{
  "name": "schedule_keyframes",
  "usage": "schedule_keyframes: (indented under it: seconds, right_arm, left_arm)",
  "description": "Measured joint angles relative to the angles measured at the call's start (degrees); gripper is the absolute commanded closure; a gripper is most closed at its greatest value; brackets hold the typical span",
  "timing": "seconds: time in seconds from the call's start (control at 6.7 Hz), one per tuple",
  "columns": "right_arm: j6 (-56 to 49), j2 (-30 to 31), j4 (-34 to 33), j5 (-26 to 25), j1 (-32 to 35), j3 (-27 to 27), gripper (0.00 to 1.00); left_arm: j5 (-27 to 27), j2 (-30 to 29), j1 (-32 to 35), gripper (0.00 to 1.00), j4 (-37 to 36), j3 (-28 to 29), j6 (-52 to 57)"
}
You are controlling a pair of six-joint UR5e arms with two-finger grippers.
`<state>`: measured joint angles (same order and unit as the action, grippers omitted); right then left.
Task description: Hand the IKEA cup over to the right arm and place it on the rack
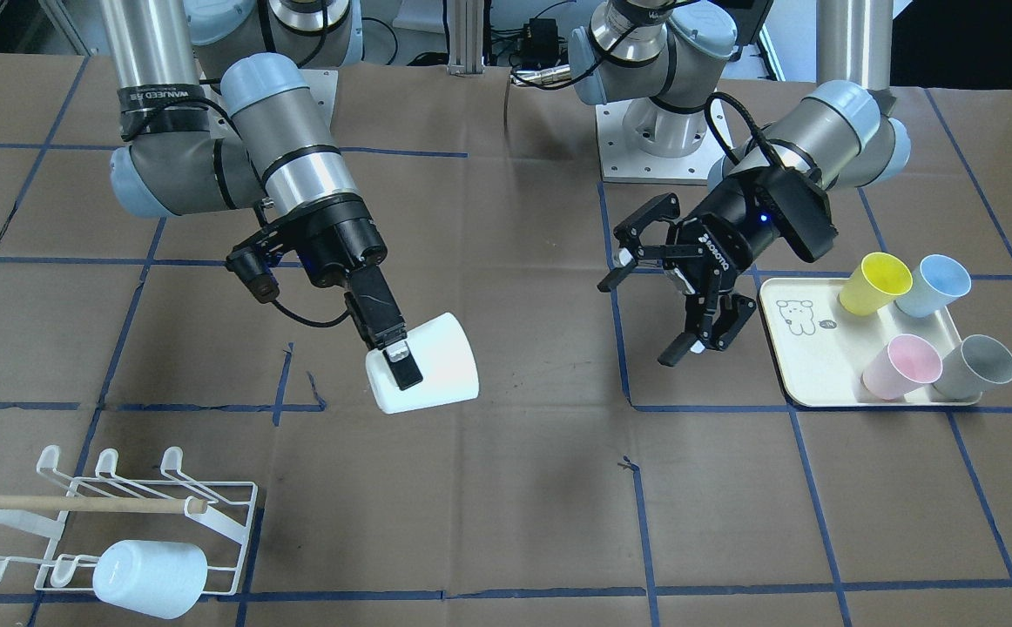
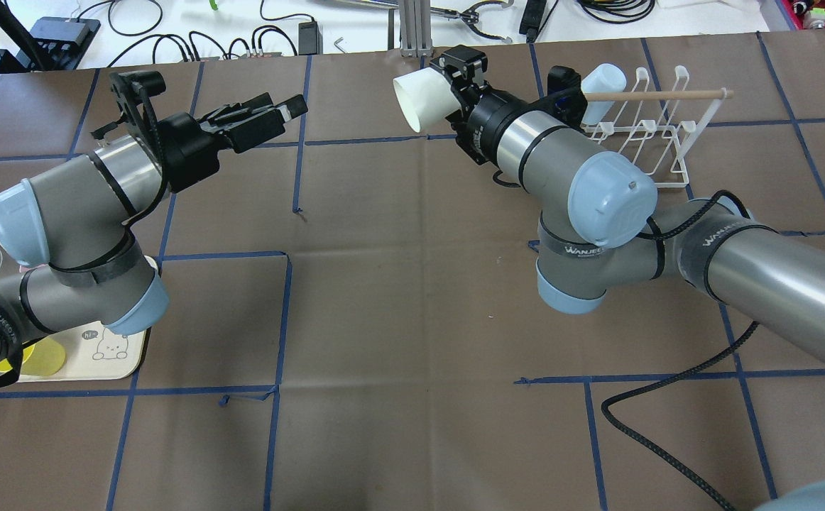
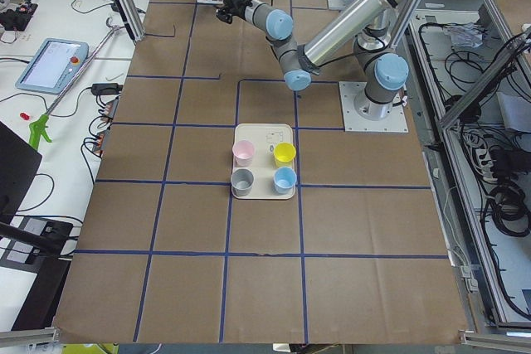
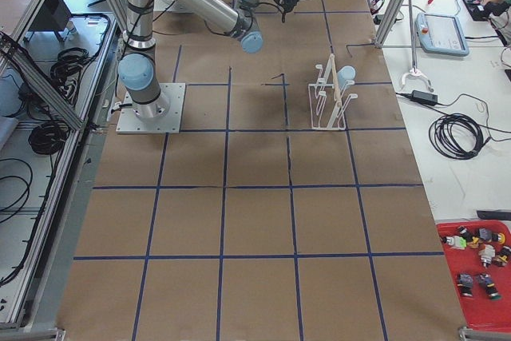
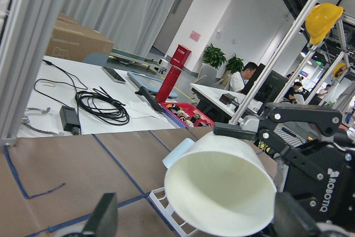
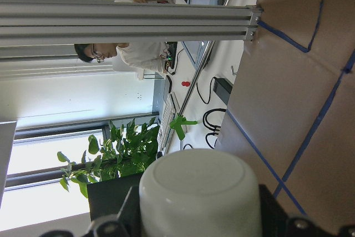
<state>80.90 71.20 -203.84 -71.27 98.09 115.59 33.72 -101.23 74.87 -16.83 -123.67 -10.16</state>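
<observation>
A white IKEA cup (image 1: 436, 366) hangs tilted above the table, with my right gripper (image 1: 401, 370) shut on its wall near the base. Its open mouth (image 2: 412, 103) faces my left arm. The right wrist view shows the cup's base (image 6: 199, 192) between the fingers. My left gripper (image 1: 641, 320) stands open and holds nothing, a short way off from the cup. The left wrist view looks into the cup's mouth (image 5: 219, 187). The white wire rack (image 1: 226, 527) lies near the table's edge on my right side, with a pale cup (image 1: 149, 579) lying on its prongs.
A cream tray (image 1: 819, 357) with a bear drawing sits beside my left gripper. It carries yellow (image 1: 874, 283), blue (image 1: 933, 285), pink (image 1: 900, 366) and grey (image 1: 978, 367) cups. Brown paper with blue tape lines covers the table. A black cable (image 2: 668, 433) trails near my right arm.
</observation>
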Motion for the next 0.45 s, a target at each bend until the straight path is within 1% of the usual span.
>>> schedule_keyframes:
  seconds: [0.15, 0.3, 0.45]
  right_arm:
    - [-5.9, 0.0, 0.0, 0.1, -3.1, -0.1, 0.69]
    - [-12.7, 0.0, -0.1, 0.1, -6.3, -0.2, 0.69]
    - [-22.4, 0.0, -0.3, 0.0, -9.0, -0.7, 0.69]
  left_arm:
    - [6.1, 2.3, 0.0, 0.03, 8.8, 1.8, -0.1]
    - [12.1, 4.1, 0.5, 0.02, 19.9, 4.9, -0.2]
    - [18.9, 5.3, 2.2, 0.02, 32.4, 9.1, -0.2]
